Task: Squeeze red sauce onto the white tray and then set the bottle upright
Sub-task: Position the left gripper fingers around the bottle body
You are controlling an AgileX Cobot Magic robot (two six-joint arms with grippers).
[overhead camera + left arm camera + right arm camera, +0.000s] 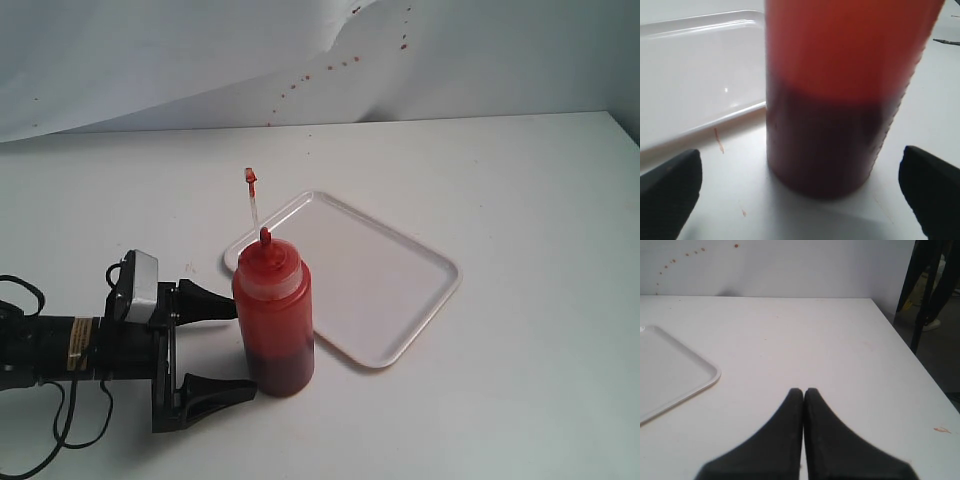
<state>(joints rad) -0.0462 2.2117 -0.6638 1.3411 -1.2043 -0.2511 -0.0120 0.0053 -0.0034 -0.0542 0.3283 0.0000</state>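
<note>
The left gripper (pixel 240 347) lies low at the left of the exterior view, jaws spread wide and gripping nothing. Its black tapered fingers (pixel 205 302) flank the lower part of the bottle (pixel 275 320) without contact. The left wrist view confirms this: bare surface shows on both sides between finger and bottle wall.

The bottle stands upright on the white table (pixel 520 200), just beside the near-left edge of the white tray (pixel 400 290). It is a translucent, red-tinted plastic cylinder with a domed, smeared cap and a pointed nozzle. A thin tethered tip cap (pixel 250 178) rises above it. The red sauce (pixel 282 368) fills the lower part as a dark band; the left wrist view shows the fill line most clearly.

The tray is glossy, shallow and round-cornered.

The right gripper (pixel 803 392) appears only in the right wrist view. Its black pads (pixel 830 440) are pressed together on nothing, above the table, well apart from the one tray corner in sight.
</note>
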